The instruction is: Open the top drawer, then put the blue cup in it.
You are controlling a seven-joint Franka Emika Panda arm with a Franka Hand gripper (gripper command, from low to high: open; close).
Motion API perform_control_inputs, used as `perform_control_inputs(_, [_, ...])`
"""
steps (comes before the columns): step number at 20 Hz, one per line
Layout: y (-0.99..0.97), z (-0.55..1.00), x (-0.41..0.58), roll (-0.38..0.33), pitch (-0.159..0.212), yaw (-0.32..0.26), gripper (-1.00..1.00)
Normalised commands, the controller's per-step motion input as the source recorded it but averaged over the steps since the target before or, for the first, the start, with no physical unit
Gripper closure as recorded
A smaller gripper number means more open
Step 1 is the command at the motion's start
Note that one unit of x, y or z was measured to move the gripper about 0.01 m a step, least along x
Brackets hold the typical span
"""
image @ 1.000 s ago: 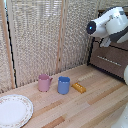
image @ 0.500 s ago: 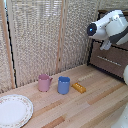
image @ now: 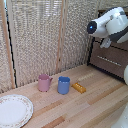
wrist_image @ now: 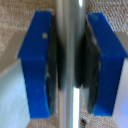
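Note:
In the wrist view my gripper (wrist_image: 69, 60) is shut on the top drawer's silver bar handle (wrist_image: 69, 20), with a blue finger (wrist_image: 35, 60) pressed against each side of it. In the exterior view the white arm (image: 112, 25) reaches to the dark brown cabinet (image: 112, 62) at the exterior view's right and hides most of the top drawer's front. The blue cup (image: 63, 85) stands upright on the wooden table (image: 95, 107), far from the gripper.
A pink mug (image: 44, 82) stands just beside the blue cup. A small yellow block (image: 78, 87) lies on its other side. A white plate (image: 14, 110) sits at the table's near corner on the exterior view's left. A woven screen (image: 40, 40) backs the table.

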Motion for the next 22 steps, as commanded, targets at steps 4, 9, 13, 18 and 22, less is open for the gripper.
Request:
perform_control_inputs(4, [0.98,0.00,0.000,0.041,0.062,0.000,1.00])
perform_control_inputs(9, [0.93,-0.01,0.129,0.024,0.028,-0.035,1.00])
perform_control_inputs(13, [0.85,0.00,0.201,-0.014,0.000,-0.092,1.00])
perform_control_inputs(18, [0.48,0.00,0.500,-0.004,0.003,-0.140,1.00])
perform_control_inputs(22, [0.32,0.00,0.618,-0.001,0.026,-0.133,1.00])
